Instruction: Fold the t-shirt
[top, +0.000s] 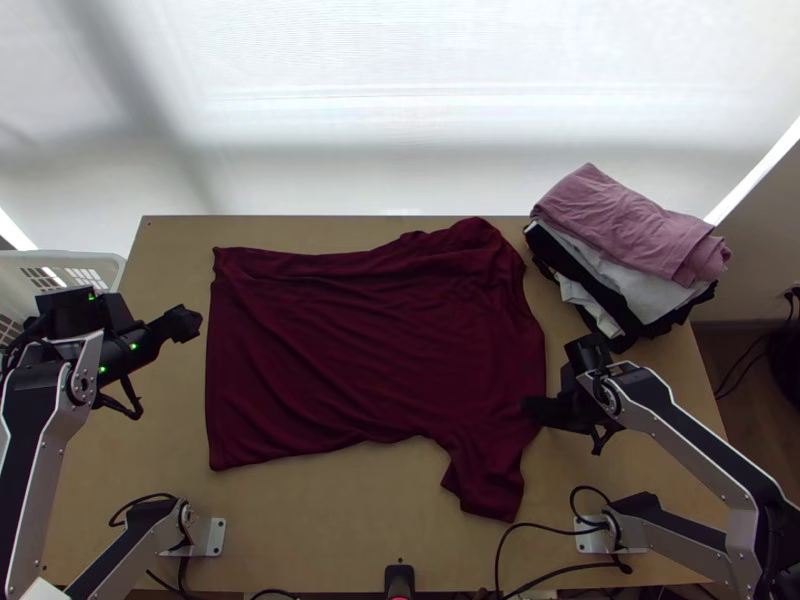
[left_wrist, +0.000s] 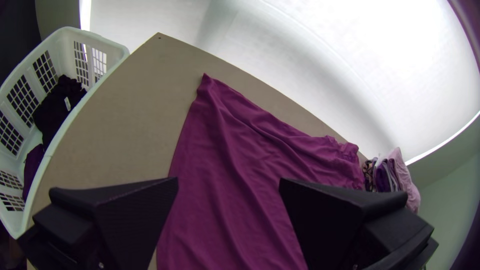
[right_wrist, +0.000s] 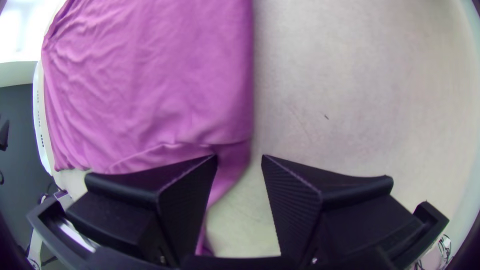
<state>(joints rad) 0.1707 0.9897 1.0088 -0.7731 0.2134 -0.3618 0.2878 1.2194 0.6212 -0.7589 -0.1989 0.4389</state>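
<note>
Tuck in near sleeve first, probably: lower right gripper, open at the right edge of t-shirt spread on bench, and pinch cloth only, no scraping. Bring left gripper, open off to the left past hem, in to pin the body against drag. Then flatten rumpled far shoulder before any big fold, staying clear of folded pile at far right.
</note>
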